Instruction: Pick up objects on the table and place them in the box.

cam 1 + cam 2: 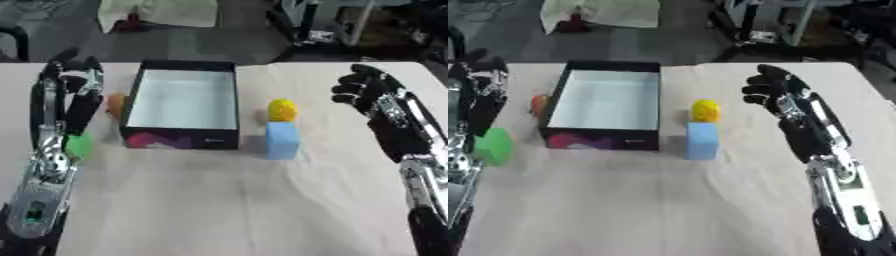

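Right hand [773, 95]: raised over the right part of the table [667, 200], fingers loosely curled, holding nothing, well apart from every object. Left hand [77, 82]: over the left side of the table, just left of the box, fingers curled toward the thumb, holding nothing; its forearm runs down toward the lower left corner.

Box [184, 102]: black outside, white inside, lid off, at table centre-left; a pink and purple print shows on its near wall. Its interior appears to hold nothing.

Yellow object [282, 110]: rounded, on the table right of the box, near it but not touching.

Blue block [282, 140]: light blue, upright, directly in front of the yellow object and touching or nearly touching it.

Green block [493, 146]: on the table left of the box's near corner, beside the left forearm.

Orange object [539, 105]: small, rounded, between the left hand and the box's left wall; partly hidden.
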You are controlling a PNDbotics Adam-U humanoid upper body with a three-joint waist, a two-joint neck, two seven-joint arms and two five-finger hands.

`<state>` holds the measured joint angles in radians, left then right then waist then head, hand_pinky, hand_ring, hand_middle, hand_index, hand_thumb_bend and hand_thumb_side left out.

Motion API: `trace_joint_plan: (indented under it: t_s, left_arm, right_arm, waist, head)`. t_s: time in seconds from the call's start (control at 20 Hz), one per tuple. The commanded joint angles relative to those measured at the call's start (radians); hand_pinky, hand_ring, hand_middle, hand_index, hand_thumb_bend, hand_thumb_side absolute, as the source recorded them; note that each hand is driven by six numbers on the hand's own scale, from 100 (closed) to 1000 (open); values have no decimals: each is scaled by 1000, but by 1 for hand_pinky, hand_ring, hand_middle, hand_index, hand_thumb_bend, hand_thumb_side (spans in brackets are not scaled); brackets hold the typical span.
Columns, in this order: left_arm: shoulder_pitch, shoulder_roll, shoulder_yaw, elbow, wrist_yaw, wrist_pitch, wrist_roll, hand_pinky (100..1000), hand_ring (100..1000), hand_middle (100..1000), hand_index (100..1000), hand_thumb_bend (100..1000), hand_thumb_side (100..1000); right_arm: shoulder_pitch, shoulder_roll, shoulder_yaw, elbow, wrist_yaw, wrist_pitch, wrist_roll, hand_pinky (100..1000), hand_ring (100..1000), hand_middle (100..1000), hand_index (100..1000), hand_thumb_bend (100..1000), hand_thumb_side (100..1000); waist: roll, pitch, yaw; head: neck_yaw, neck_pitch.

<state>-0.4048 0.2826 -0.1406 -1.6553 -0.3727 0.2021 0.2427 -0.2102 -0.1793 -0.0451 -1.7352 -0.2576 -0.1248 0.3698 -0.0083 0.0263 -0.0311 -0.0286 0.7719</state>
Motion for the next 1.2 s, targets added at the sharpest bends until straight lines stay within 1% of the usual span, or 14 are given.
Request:
trace_joint_plan:
  t_s: [0.05, 0.1, 0.15, 0.25, 0.35, 0.45, 0.6, 0.75, 0.8, 0.9, 1.05, 1.2]
  left_arm:
    - [-80, 106, -76, 65, -57, 5, -55, 748, 673, 739, 894, 200, 504]
    - [-110, 136, -106, 95, -76, 2, -74, 753, 683, 747, 897, 214, 493]
    - [-137, 164, -134, 123, -93, -1, -91, 767, 711, 770, 901, 261, 462]
    - [-183, 221, -190, 179, -128, 7, -126, 779, 738, 791, 903, 314, 448]
    - [-206, 277, -246, 236, -163, 5, -161, 789, 757, 806, 901, 369, 438]
    - [-220, 330, -300, 289, -192, -1, -193, 796, 770, 819, 901, 405, 433]
    - [-239, 414, -383, 372, -197, -12, -245, 801, 779, 827, 899, 424, 412]
    - [-266, 492, -459, 450, -165, -41, -293, 802, 781, 825, 896, 428, 397]
    - [-273, 517, -468, 476, -151, -54, -308, 802, 781, 825, 896, 431, 398]
    - [-285, 553, -464, 530, -136, -86, -342, 802, 781, 823, 894, 436, 396]
    - [-302, 555, -442, 609, -151, -136, -392, 799, 777, 814, 885, 437, 389]
    - [-314, 544, -425, 664, -172, -188, -444, 795, 771, 801, 875, 432, 383]
  right_arm:
    - [-9, -19, 1, -11, 1, 0, 5, 770, 752, 703, 845, 100, 568]
    - [-9, -22, 1, -10, 1, 0, 5, 770, 752, 703, 845, 100, 568]
    - [-9, -23, 0, -9, 2, 0, 4, 770, 752, 703, 845, 100, 569]
    - [-8, -29, 0, -8, 5, 1, 4, 771, 752, 703, 845, 100, 570]
    - [-7, -32, 1, -6, 6, 2, 5, 771, 752, 703, 845, 100, 569]
    - [-6, -33, 0, -5, 8, 2, 5, 771, 752, 703, 845, 100, 570]
    - [-4, -33, -2, -4, 9, 2, 3, 771, 752, 704, 846, 100, 571]
    - [-3, -31, -4, -4, 9, 1, 2, 771, 752, 704, 846, 100, 571]
    - [-3, -31, -3, -4, 9, 1, 2, 771, 752, 704, 846, 100, 570]
    - [-3, -30, -2, -4, 9, 0, 3, 771, 752, 704, 846, 100, 568]
    - [-2, -33, -2, -5, 8, -1, 4, 771, 752, 704, 846, 100, 566]
    - [1, -35, -1, -6, 9, -3, 6, 772, 753, 705, 846, 100, 564]
  waist:
    - [21, -8, -4]
    - [25, -9, -5]
    - [28, -9, -4]
    - [36, -12, -4]
    - [41, -14, -5]
    - [43, -15, -5]
    - [43, -16, -6]
    - [39, -17, -6]
    - [38, -17, -7]
    - [36, -18, -8]
    - [35, -19, -4]
    - [33, -20, 1]
  head:
    - [-6, -2]
    - [-7, -2]
    - [-9, -2]
    - [-10, -2]
    - [-12, -2]
    - [-16, -2]
    - [-20, -2]
    - [-23, -2]
    - [-23, -2]
    - [-21, -2]
    - [-23, -2]
    - [-27, -2]
